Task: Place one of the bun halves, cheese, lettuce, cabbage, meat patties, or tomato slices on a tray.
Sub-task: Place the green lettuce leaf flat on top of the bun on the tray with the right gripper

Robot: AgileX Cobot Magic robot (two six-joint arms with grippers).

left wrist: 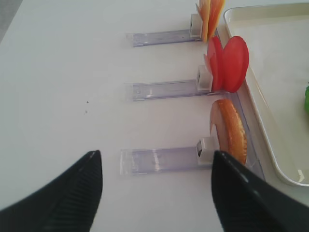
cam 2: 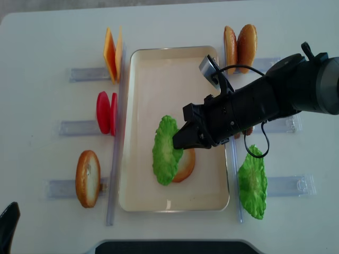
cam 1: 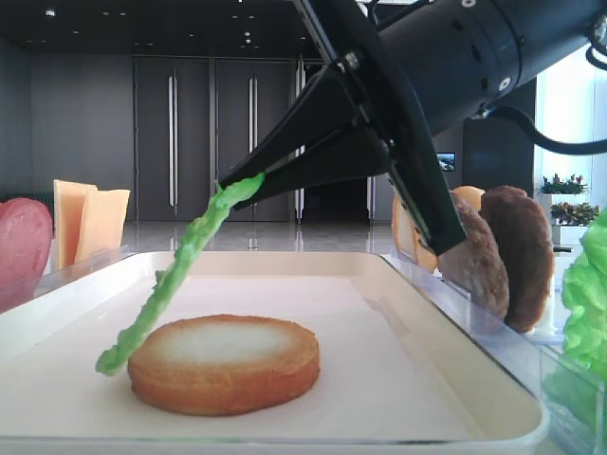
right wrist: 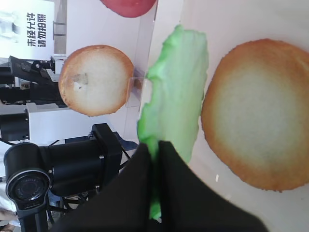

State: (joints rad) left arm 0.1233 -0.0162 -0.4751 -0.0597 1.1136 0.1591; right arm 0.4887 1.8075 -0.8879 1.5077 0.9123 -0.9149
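So, from the high exterior view, your right claw point(cam 1: 248, 185) is pinching the lettuce point(cam 1: 180, 270) by its upper edge, letting the leaf hang at a slant so its lower tip is reaching the tray point(cam 1: 446, 332) just left of the bun half point(cam 1: 224, 363) already lying there, pale face up.

At the right wrist, you are looking down jaws clamped shut on the leaf's point(right wrist: 175, 92) near edge; it is hanging beside the bun point(right wrist: 258, 113), apart from it here, so the leaf can likely be laid over it.

At the left wrist, your left claw point(left wrist: 157, 186) is standing wide open and empty over the desk point(left wrist: 63, 72), clear of the racks.

From overhead, the leaf point(cam 2: 167, 150) is overlapping the bun's point(cam 2: 186, 164) left side within the tray's point(cam 2: 159, 58) near half.
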